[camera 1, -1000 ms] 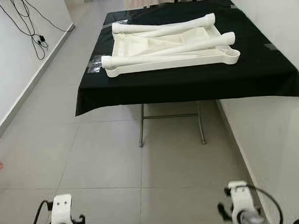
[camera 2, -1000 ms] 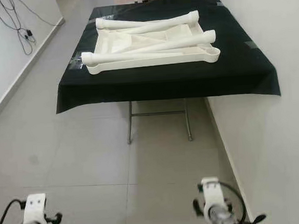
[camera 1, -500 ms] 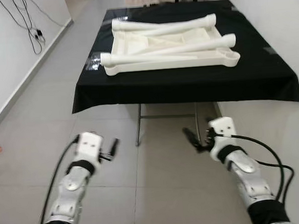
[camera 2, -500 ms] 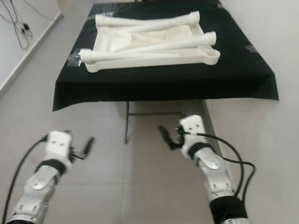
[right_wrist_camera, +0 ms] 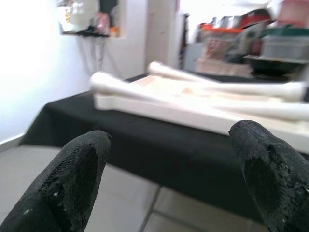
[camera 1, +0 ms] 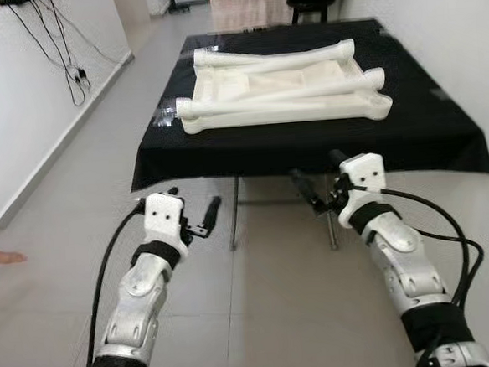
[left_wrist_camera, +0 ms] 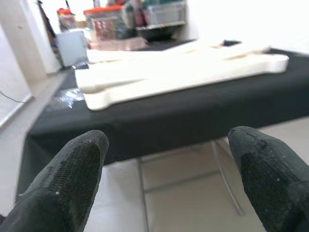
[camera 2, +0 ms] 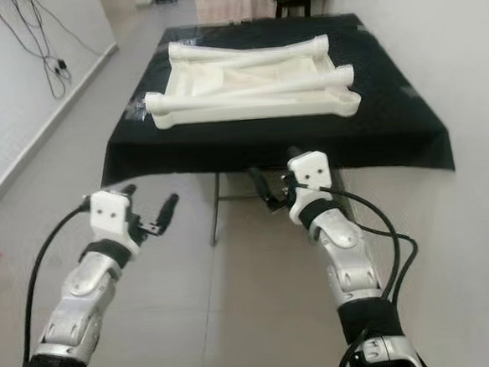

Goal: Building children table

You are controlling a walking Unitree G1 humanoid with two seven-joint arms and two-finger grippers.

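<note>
The left gripper (camera 1: 198, 214) and the right gripper (camera 1: 320, 188) are raised over the tiled floor (camera 1: 262, 317) before the black-draped tabletop (camera 1: 309, 141), jaws spread and empty. The upturned cream children's table (camera 1: 286, 113) lies there holding four loose legs (camera 1: 278, 61).

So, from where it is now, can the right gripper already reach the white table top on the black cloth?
Probably not yet. The right gripper hangs open in front of the black cloth's near edge and below it, while the white table top lies farther back. Nothing blocks the way.
</note>
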